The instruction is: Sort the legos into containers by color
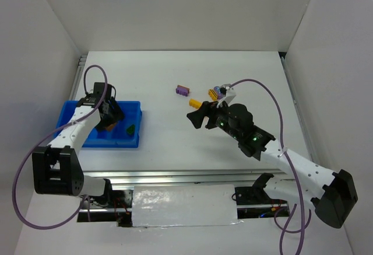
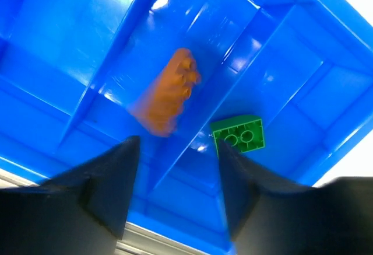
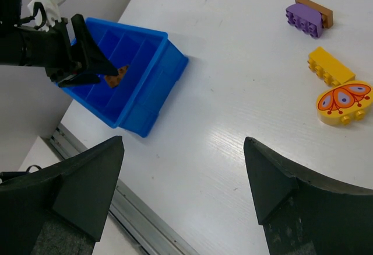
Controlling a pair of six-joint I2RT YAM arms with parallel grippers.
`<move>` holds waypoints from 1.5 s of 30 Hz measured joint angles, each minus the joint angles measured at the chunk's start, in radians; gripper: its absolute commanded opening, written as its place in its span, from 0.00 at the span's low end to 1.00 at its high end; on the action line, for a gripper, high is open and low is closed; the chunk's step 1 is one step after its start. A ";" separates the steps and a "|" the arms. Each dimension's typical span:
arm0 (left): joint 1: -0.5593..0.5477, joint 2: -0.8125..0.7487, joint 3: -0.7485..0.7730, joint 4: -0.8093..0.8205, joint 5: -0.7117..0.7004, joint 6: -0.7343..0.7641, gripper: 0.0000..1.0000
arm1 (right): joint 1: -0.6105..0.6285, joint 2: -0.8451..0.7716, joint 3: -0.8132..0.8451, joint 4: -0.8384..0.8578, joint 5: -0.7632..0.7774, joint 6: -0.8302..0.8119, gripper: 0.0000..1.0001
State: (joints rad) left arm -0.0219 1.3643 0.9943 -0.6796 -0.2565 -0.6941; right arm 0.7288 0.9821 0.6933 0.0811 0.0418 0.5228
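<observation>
The blue tray lies at the left of the table. My left gripper hovers over it, open and empty. Below it an orange-red lego, blurred, is in one narrow compartment. A green lego lies in the neighbouring compartment. My right gripper is open and empty above bare table at the middle. Beyond it lie a purple lego with a brown piece on it, a yellow lego and a yellow oval lego with a butterfly print.
The loose legos lie in a group at the table's middle back. White walls enclose the table on three sides. A metal rail runs along the near edge. The tray's right wall stands left of my right gripper.
</observation>
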 measured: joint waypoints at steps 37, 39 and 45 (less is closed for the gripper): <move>-0.307 -0.419 0.002 0.022 0.009 0.195 0.99 | -0.318 0.813 0.573 -0.618 0.381 0.306 0.96; -0.309 -0.419 0.002 0.028 0.024 0.197 1.00 | -0.321 0.849 0.613 -0.621 0.391 0.326 0.96; -0.315 -0.420 0.002 0.030 0.038 0.198 1.00 | -0.321 0.908 0.624 -0.643 0.403 0.369 0.94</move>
State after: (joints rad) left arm -0.3374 0.9443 0.9962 -0.6498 -0.2188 -0.4957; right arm 0.4076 1.8896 1.3178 -0.5621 0.4450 0.8913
